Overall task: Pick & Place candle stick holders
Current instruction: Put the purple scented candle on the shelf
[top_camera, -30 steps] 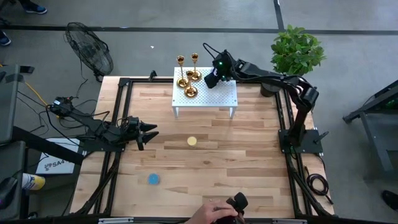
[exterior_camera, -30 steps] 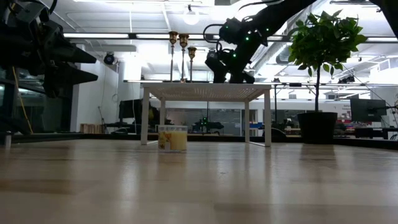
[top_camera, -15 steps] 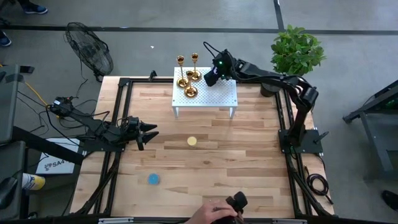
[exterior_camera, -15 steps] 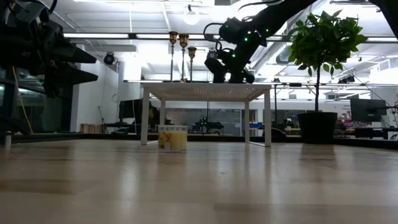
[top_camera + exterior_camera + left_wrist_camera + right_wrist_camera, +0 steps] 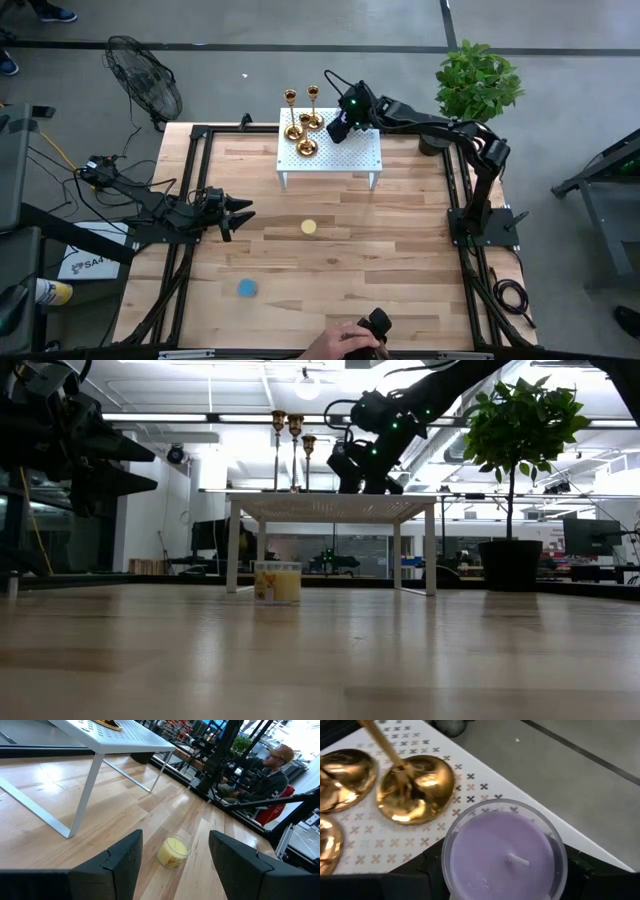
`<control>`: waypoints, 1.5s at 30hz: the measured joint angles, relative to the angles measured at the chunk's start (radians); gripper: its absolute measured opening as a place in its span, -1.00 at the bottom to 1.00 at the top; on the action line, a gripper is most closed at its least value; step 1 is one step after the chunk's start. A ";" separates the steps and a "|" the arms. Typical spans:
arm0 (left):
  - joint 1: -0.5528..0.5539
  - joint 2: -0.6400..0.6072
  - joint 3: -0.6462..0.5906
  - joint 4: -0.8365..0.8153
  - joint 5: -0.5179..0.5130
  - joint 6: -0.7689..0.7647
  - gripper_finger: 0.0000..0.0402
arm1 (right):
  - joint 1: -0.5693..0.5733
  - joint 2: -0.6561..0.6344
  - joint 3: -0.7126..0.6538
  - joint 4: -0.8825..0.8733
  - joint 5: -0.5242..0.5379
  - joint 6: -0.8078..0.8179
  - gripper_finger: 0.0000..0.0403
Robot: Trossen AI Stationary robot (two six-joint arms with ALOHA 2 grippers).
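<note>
1. Candle holders stood clustered on the white stand.
2. Right gripper beside them gripped a purple candle.
3. Left gripper hung open, empty, well left of the stand.

Three shiny gold candle stick holders stand upright and clustered together on the left end of the small white perforated stand at the far side of the worktop. Each has a round flared base, a thin stem and a small top cup.
</note>
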 joint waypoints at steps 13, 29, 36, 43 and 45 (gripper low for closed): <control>0.000 0.000 0.000 0.000 0.000 0.000 0.12 | -0.001 0.000 0.000 -0.014 -0.101 -0.098 0.16; 0.000 0.000 0.000 0.000 0.000 0.000 0.12 | -0.003 0.000 0.000 -0.021 -0.141 -0.160 0.22; 0.000 0.000 0.000 0.000 0.000 0.000 0.12 | -0.002 -0.001 0.000 -0.002 -0.173 -0.158 0.32; 0.000 0.000 0.000 0.000 0.000 0.000 0.12 | -0.003 -0.047 0.000 -0.011 -0.116 -0.158 0.40; 0.000 0.000 0.000 0.000 0.000 0.000 0.12 | -0.005 -0.068 0.000 -0.029 -0.114 -0.157 0.40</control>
